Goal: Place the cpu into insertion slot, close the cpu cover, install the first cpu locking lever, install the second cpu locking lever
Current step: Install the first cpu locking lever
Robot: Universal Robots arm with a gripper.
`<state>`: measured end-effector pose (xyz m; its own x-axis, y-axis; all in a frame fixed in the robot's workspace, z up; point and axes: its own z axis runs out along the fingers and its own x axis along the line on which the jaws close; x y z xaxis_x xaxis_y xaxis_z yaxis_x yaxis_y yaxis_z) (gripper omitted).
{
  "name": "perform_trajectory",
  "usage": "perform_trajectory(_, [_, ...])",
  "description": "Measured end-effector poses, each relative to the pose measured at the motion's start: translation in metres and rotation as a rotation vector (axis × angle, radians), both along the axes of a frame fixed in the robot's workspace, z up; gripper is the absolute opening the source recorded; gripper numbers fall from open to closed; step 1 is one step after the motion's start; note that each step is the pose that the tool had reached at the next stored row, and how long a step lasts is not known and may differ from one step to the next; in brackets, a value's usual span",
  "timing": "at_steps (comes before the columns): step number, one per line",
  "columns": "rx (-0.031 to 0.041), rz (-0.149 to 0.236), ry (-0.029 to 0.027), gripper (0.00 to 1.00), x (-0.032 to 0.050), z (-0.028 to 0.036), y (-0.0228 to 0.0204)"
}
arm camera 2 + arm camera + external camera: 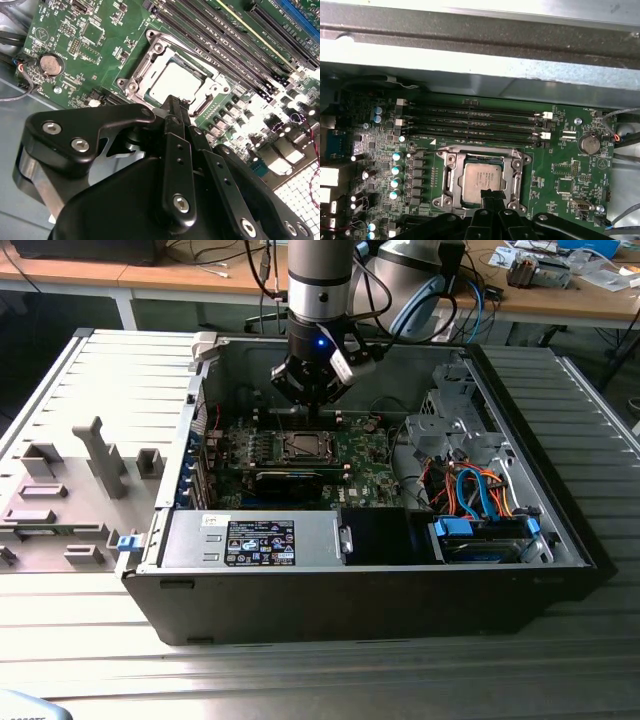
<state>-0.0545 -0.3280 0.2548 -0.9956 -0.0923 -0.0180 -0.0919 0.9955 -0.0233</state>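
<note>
We hover with the gripper [490,196], jaws together, at the cpu's [481,179] six o'clock edge; a skewed chip could jam the cpu cover [482,152].

Open computer case [520,570], green motherboard [560,170], coin battery [589,144], orange and blue cables [478,490], grey tray [60,490]

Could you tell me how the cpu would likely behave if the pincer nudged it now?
The cpu lies flat inside the insertion slot, so it probably would not slide or tip. Its smooth metal top looks slippery, and it seems stiff and light.
</note>
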Motion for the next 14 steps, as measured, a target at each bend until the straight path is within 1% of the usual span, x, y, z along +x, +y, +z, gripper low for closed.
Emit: perform_trajectory(14, [0.0001, 0.038, -0.0001, 0.11, 0.0000, 0.0000, 0.0000])
